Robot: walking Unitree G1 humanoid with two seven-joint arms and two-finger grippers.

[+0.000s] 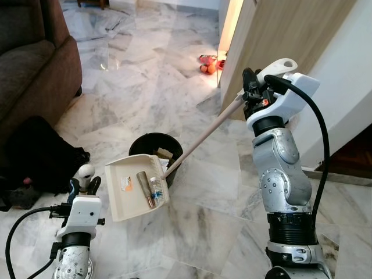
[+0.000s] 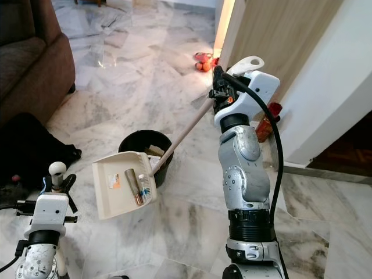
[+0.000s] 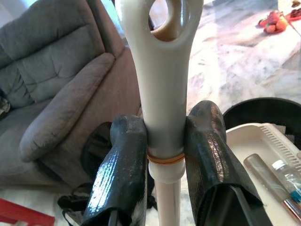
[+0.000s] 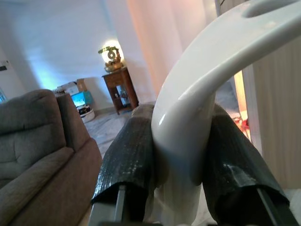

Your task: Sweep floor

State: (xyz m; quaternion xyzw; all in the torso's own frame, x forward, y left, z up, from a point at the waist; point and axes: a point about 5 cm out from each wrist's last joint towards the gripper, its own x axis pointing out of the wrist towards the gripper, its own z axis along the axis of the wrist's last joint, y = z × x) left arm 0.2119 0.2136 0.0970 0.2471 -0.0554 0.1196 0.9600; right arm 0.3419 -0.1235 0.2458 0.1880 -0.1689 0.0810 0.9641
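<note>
The cream dustpan (image 1: 135, 186) is held up off the marble floor (image 1: 203, 221), tilted just in front of and partly over a black bin (image 1: 156, 146). Two bits of litter lie in its tray: a grey tube-like piece (image 1: 143, 185) and a small clear bottle (image 1: 156, 189). The broom's upright handle (image 3: 160, 94) is clenched between the two black fingers (image 3: 123, 174) of the left tool (image 1: 85, 185), low on the robot's left side.

The dustpan's long pale stick slants from the pan's edge up to the robot's right. Its white looped handle end (image 4: 211, 80) is gripped tight between the fingers (image 4: 129, 160) of the right tool (image 1: 253, 87), which is raised high beside a wooden door panel (image 1: 285, 35).

To the left stands a brown sofa (image 1: 32, 64), with a black bag (image 1: 35, 154) on the floor beside it. Some small red and orange things (image 1: 208, 63) lie on the floor near the door's edge. In the right wrist view a lit ornament sits on a small wooden stand (image 4: 120, 87) in the far corner.
</note>
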